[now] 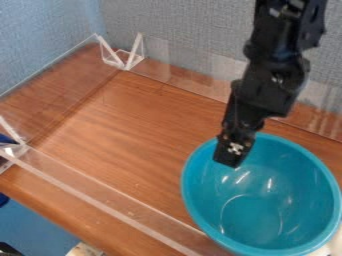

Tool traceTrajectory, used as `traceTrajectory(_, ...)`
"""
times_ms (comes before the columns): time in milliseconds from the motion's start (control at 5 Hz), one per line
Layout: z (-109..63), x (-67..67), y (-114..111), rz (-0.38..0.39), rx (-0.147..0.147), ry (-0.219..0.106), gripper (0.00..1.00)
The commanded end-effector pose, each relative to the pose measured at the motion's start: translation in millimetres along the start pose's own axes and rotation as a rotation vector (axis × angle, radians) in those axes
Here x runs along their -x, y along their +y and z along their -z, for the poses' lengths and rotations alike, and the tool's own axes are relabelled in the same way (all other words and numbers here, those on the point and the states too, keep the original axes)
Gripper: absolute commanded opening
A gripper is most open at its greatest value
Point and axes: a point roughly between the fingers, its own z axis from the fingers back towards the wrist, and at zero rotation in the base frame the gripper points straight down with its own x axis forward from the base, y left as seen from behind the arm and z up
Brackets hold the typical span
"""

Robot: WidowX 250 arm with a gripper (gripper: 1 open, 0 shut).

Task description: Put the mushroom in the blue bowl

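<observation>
Wooden table (120,120) is lying under a clear low wall (80,195), and a blue-grey backdrop is standing behind. The bowl (261,200) is sitting at the right. The gripper (234,150) is hanging over its left rim, jaws nearly closed, holding nothing visible. The mushroom is not showing anywhere. No writing is readable.

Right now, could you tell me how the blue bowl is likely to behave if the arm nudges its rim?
The bowl looks like thin glossy plastic, so it is probably light and would slide easily on the smooth wooden table. Its deep, rounded shape suggests it could rock or tip if pushed down on the rim. The glossy wall would likely be slippery for the fingers.
</observation>
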Motion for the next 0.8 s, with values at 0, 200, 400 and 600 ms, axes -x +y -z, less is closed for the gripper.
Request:
traceTrajectory(0,-9.7,-4.4,7.7,-0.033,-0.045,-0.031,1.00)
traceTrajectory(200,-6.8,-2.5,9.7,-0.060,-0.044,-0.032,1.00)
traceTrajectory(400,-4.3,-0.3,11.8,-0.087,-0.043,-0.032,1.00)
traceTrajectory(600,-3.6,4.5,7.8,-0.132,-0.040,-0.033,1.00)
